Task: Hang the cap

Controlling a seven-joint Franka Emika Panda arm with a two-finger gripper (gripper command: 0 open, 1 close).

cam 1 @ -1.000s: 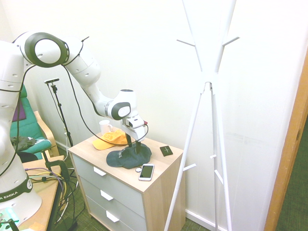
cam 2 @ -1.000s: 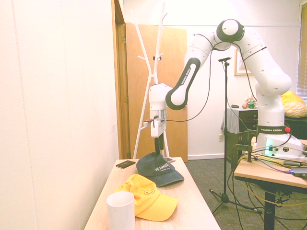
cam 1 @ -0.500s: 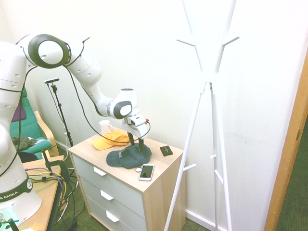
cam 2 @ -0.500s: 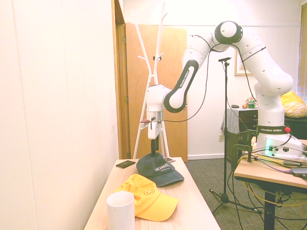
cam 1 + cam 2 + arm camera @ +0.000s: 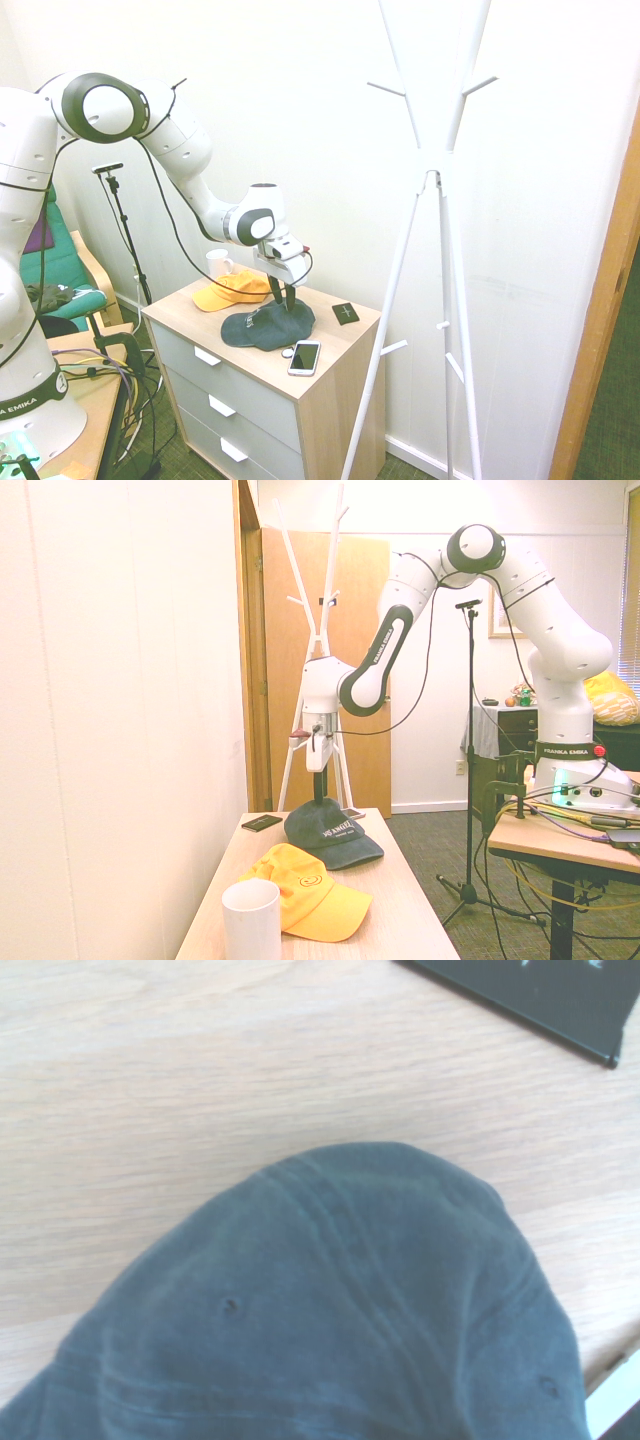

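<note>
The dark navy cap (image 5: 262, 330) lies flat on the wooden dresser top (image 5: 345, 342), with white lettering facing the second exterior camera (image 5: 338, 833). My gripper (image 5: 287, 303) points straight down and meets the top of the cap's crown (image 5: 320, 792). In the wrist view the cap's crown (image 5: 330, 1310) fills the lower half from very close. The exterior views do not settle how wide the jaws stand. A white coat stand (image 5: 430, 180) rises to the right of the dresser, its pegs bare.
An orange-yellow cap (image 5: 228, 290) and a white mug (image 5: 217, 263) sit at the dresser's far end from the coat stand. A phone (image 5: 304, 357) lies by the front edge next to the navy cap. A small black card (image 5: 346, 313) lies near the wall.
The gripper has come down a little onto the cap's crown. The cap has not visibly moved.
</note>
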